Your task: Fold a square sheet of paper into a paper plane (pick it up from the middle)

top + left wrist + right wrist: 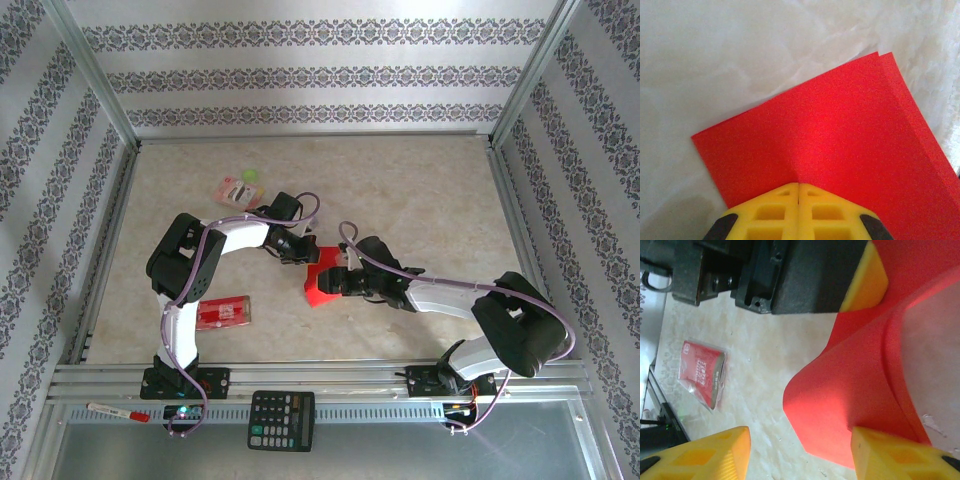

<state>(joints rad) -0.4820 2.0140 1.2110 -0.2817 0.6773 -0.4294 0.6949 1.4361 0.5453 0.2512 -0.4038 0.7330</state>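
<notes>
The square sheet of paper (pixel 317 286) is plain red and lies mid-table, folded over so two layers show at its far edge (pixel 840 125). My left gripper (pixel 303 256) is shut on it, its yellow fingers (pixel 799 184) pressing down on the sheet. The paper arches up from the table toward my right gripper. My right gripper (pixel 336 282) is open beside it. In the right wrist view the gripper (pixel 799 436) has a rounded corner of the sheet in its gap, and its right finger (pixel 895 455) rests against the paper. A paper plane is out of view.
A red packet with white print (pixel 222 313) lies near the left arm, also seen as the packet (pixel 701 372). A pink-and-white packet (pixel 240 188) sits farther back. A calculator (pixel 281 420) and a pen (pixel 118 410) lie on the front rail. Metal posts frame the table.
</notes>
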